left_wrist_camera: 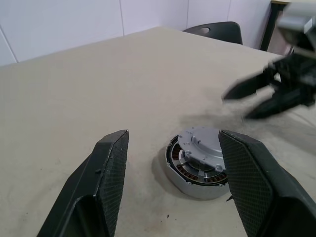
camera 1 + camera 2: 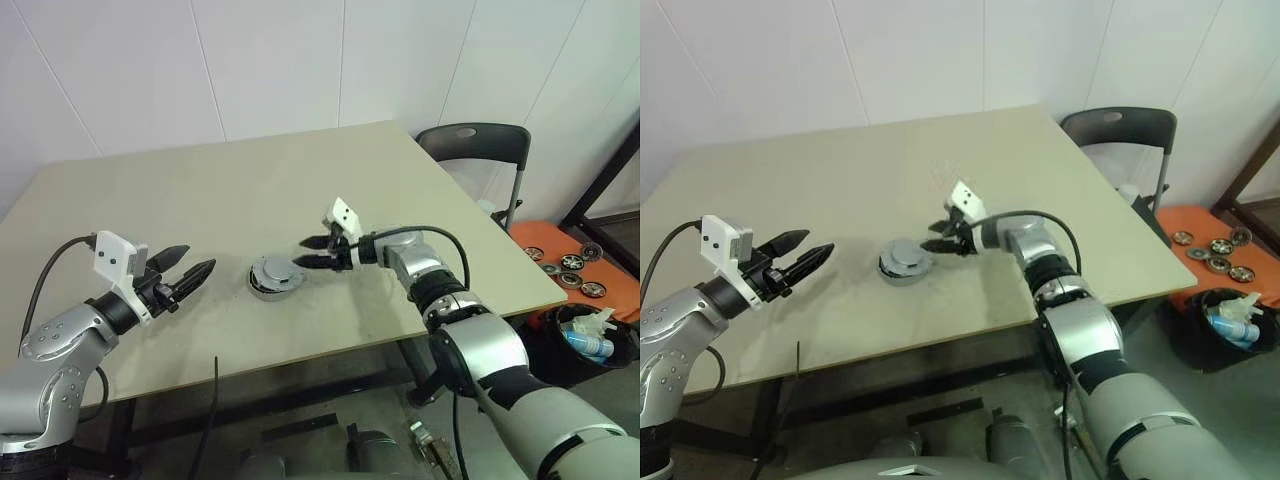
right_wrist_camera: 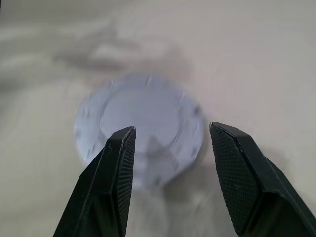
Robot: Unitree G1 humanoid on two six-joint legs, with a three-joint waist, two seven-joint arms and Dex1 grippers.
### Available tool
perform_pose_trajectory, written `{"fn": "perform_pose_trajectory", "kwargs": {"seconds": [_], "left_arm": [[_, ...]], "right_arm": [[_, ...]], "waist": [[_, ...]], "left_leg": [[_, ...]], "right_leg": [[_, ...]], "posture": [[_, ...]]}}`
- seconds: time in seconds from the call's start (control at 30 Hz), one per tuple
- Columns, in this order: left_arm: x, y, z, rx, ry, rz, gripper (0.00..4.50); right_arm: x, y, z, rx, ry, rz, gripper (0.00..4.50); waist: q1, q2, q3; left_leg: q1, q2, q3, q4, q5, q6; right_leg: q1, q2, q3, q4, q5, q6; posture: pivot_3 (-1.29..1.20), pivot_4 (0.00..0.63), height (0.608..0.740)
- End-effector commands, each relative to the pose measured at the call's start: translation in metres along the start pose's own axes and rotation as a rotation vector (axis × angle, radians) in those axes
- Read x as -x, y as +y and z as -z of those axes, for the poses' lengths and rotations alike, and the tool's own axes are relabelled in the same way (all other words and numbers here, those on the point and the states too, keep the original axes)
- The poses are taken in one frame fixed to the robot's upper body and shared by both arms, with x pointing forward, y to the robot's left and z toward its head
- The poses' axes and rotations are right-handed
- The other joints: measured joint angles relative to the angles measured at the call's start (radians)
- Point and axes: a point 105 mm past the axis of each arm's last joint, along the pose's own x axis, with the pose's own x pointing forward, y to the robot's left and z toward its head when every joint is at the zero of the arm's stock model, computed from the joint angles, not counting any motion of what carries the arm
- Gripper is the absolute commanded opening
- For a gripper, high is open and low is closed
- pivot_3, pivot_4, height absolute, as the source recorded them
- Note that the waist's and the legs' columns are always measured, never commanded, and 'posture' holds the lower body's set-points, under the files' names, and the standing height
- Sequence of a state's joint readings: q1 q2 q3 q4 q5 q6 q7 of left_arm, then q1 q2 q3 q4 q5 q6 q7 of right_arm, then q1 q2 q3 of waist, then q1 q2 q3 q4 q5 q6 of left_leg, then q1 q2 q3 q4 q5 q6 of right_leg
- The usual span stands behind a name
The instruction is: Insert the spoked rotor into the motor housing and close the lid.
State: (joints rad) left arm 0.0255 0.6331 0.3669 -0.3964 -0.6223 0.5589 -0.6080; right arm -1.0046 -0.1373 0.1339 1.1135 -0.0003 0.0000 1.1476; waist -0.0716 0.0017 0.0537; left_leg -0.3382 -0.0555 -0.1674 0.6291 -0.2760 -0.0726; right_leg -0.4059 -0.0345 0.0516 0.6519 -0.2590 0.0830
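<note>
- Left gripper hovers over the table's left part, fingers spread apart, holding nothing.
- Motor housing sits mid-table between both grippers; its grey lid lies on top, slightly askew, coppery windings showing beneath.
- Right gripper is just right of the housing, fingers parted, empty, pointing at it.
</note>
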Motion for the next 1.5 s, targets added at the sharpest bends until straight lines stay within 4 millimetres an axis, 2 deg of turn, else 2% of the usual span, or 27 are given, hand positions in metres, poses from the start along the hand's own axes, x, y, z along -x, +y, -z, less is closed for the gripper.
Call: {"fn": "perform_pose_trajectory", "kwargs": {"seconds": [0.03, 0.23, 0.6, 0.83, 1.03, 1.23, 1.5], "left_arm": [[-0.001, -0.002, -0.014, -0.042, -0.039, 0.015, 3.1], [0.0, -0.003, -0.013, -0.045, -0.031, 0.021, 3.1], [0.001, -0.006, -0.011, -0.037, -0.022, 0.027, 3.1], [0.005, -0.015, 0.001, -0.036, 0.029, 0.08, 3.1], [0.007, -0.008, -0.002, -0.042, 0.023, 0.054, 3.1], [0.006, -0.011, -0.002, -0.04, 0.018, 0.054, 3.1], [0.007, -0.011, -0.001, -0.038, 0.014, 0.04, 3.1]], "right_arm": [[-0.006, 0.006, -0.014, 0.082, -0.019, -0.036, 2.49], [-0.014, 0.014, -0.008, 0.093, -0.01, -0.062, 2.49], [-0.022, 0.015, -0.004, 0.116, -0.004, -0.036, 2.49], [-0.031, 0.02, -0.008, 0.153, -0.019, -0.03, 2.49], [-0.04, 0.025, -0.012, 0.17, -0.033, -0.031, 2.49], [-0.055, 0.037, -0.018, 0.196, -0.054, -0.064, 2.49], [-0.064, 0.043, -0.019, 0.207, -0.059, -0.066, 2.49]], "waist": [[0.001, 0.0, 0.0], [0.002, 0.0, 0.0], [0.001, 0.0, 0.0], [0.001, 0.0, 0.0], [0.002, 0.0, 0.0], [0.0, 0.0, 0.0], [0.002, 0.0, 0.0]], "left_leg": [[0.0, 0.0, 0.0, 0.0, 0.0, 0.0], [0.0, 0.0, 0.0, 0.0, 0.0, 0.0], [0.0, 0.0, 0.0, 0.0, 0.0, 0.0], [0.0, 0.0, 0.0, 0.0, 0.0, 0.0], [0.0, 0.0, 0.0, 0.0, 0.0, 0.0], [0.0, 0.0, 0.0, 0.0, 0.0, 0.0], [0.0, 0.0, -0.001, 0.0, 0.0, 0.0]], "right_leg": [[0.0, 0.0, 0.0, 0.0, 0.0, 0.0], [0.0, 0.0, 0.0, 0.0, 0.0, 0.0], [0.0, 0.0, 0.0, 0.0, 0.0, 0.0], [0.0, 0.0, 0.0, 0.0, 0.0, 0.0], [0.0, 0.0, 0.0, 0.0, 0.0, 0.0], [0.0, 0.001, 0.0, 0.0, 0.0, 0.0], [0.0, 0.001, 0.0, 0.0, 0.0, -0.001]], "posture": [[0.0, 0.0, 0.74], [0.0, 0.0, 0.74], [0.0, 0.0, 0.74], [0.0, 0.0, 0.74], [0.0, 0.0, 0.74], [0.0, 0.0, 0.74], [0.0, 0.0, 0.74]]}}
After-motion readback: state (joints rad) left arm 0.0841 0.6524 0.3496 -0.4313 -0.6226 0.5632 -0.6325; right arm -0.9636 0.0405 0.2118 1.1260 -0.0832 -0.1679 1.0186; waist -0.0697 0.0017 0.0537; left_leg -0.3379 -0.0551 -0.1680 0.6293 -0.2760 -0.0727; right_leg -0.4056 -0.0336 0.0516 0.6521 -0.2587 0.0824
